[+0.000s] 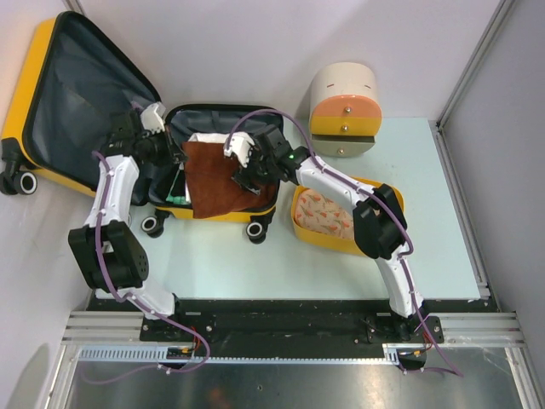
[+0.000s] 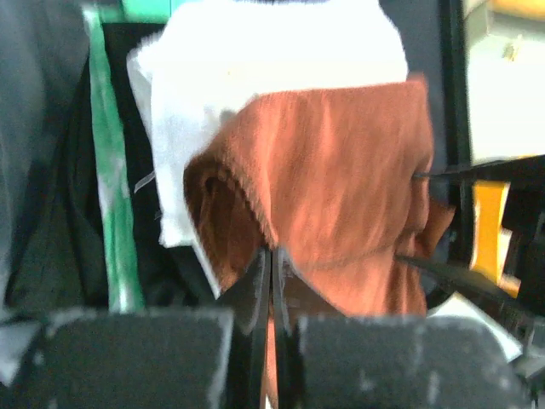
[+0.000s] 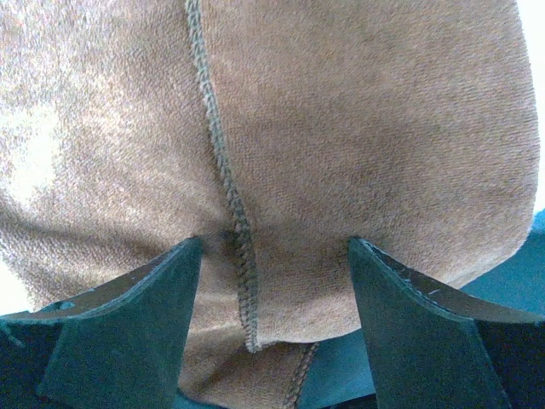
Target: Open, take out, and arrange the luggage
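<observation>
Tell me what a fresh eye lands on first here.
The rust-brown cloth draped over the front wall of the open yellow luggage, left of centre, stands out. The left end effector is shut at a fold of it, the right end effector open over its seam. A cream-and-orange cabinet stands behind at right.

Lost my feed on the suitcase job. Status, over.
Left gripper shut at the brown cloth edge, hold unclear. Right gripper open, straddling the same cloth. Luggage open, contents inside. No obstruction seen.
</observation>
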Available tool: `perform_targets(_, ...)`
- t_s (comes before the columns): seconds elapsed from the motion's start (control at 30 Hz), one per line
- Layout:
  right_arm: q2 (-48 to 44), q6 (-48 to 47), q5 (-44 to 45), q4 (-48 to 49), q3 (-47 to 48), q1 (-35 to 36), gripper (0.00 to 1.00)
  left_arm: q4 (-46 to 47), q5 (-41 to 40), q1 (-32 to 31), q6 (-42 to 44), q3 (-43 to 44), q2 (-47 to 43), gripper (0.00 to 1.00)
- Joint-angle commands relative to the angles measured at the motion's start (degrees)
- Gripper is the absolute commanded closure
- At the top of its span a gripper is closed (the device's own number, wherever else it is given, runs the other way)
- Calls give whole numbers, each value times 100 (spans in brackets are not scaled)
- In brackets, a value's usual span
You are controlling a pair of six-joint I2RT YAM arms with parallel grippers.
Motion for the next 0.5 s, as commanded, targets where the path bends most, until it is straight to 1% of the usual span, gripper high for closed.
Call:
perform_targets(0.0, -391, 323, -130, 809, -49, -33, 23, 92, 279, 6, -828, 323, -378, 100)
perform_targets(0.03, -409, 349, -156, 879, -110, -16, 22, 92, 340, 41, -916, 367, -361, 100)
perform_targets(0.17, -523, 525, -262, 1440, -347, 28, 18, 100, 1226, 156, -1557, 516, -317, 100)
perform_targets(0.33, -638, 692, -403, 1934, -638, 81, 12, 127, 1316, 165, -2217, 806, -299, 100)
perform_targets(0.47, -629, 701, -211, 2303, -770, 160, 10, 135, 1202, 165, -2761, 894, -264, 100)
